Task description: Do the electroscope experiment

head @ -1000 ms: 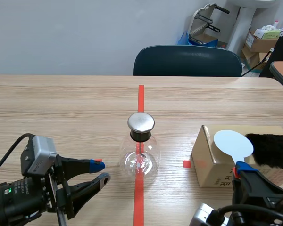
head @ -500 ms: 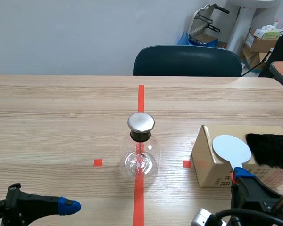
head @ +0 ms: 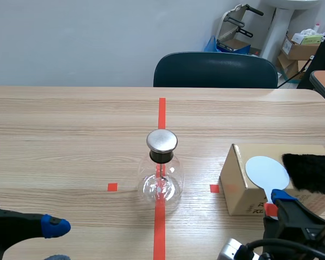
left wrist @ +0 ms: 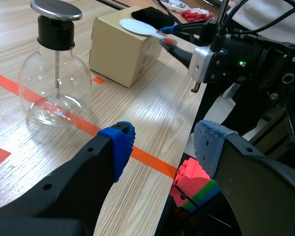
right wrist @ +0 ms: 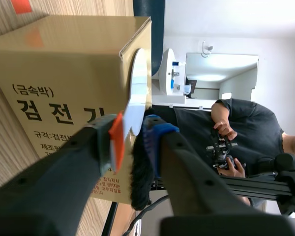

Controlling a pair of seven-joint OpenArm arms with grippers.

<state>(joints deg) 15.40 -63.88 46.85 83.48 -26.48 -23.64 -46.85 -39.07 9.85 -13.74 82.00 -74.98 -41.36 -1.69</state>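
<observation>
Opening around the orange-red handle of a thin paddle (head: 266, 170), my right hand (right wrist: 132, 142) is letting go of it, with the pale round blade up in front of the cardboard box (head: 241, 187) at the right of the surface (head: 70, 135). The blade sits close against the box's near upper edge; I cannot tell whether it touches. A wad of black fur (head: 311, 173) lies on top of the box, just beside the blade.

The glass flask (head: 162, 179) stands upright on the red tape line (head: 161, 111) in the middle of the surface. It carries a round metal cap on a black stopper, with a thin rod hanging inside, and it is apart from the box. My left hand (left wrist: 162, 145) is partly open with nothing in it. It is raised over the near left edge, with the flask ahead of it and well apart. A dark chair (head: 215, 70) stands at the far side.
</observation>
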